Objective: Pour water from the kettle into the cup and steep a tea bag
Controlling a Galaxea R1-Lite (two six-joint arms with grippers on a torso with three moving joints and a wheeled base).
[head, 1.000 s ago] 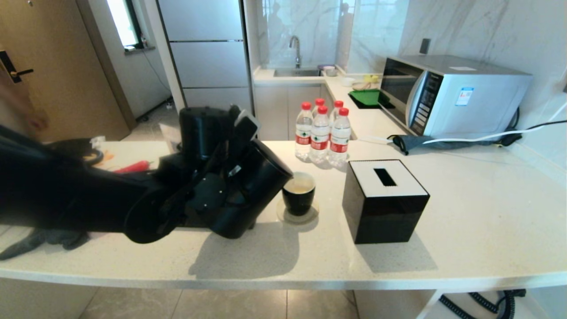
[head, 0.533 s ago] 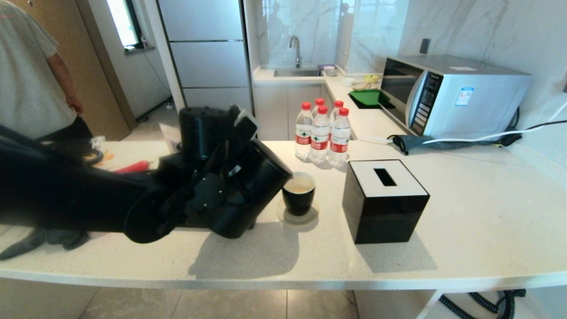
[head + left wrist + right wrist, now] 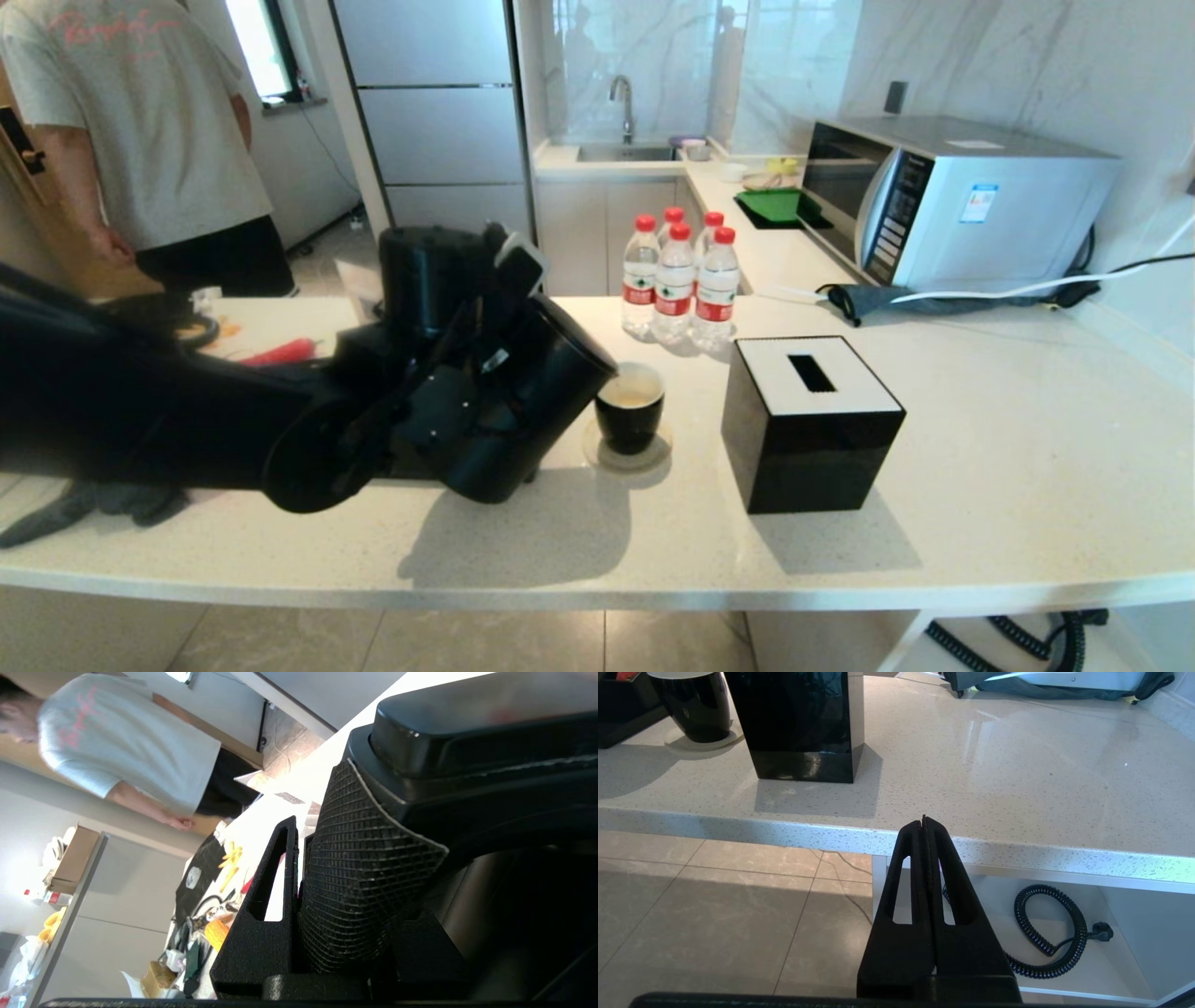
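Left gripper is clamped tight on the kettle handle, holding it tipped with the spout over the cup just past it. Right gripper sits fully closed and empty, just above counter height.

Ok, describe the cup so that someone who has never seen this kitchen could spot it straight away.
Start at the white counter and find the black tissue box with its white slotted top. The cup stands just to its left on a cream coaster, in front of the red-capped bottles. It is small, round, handleless, glossy black outside and white inside.
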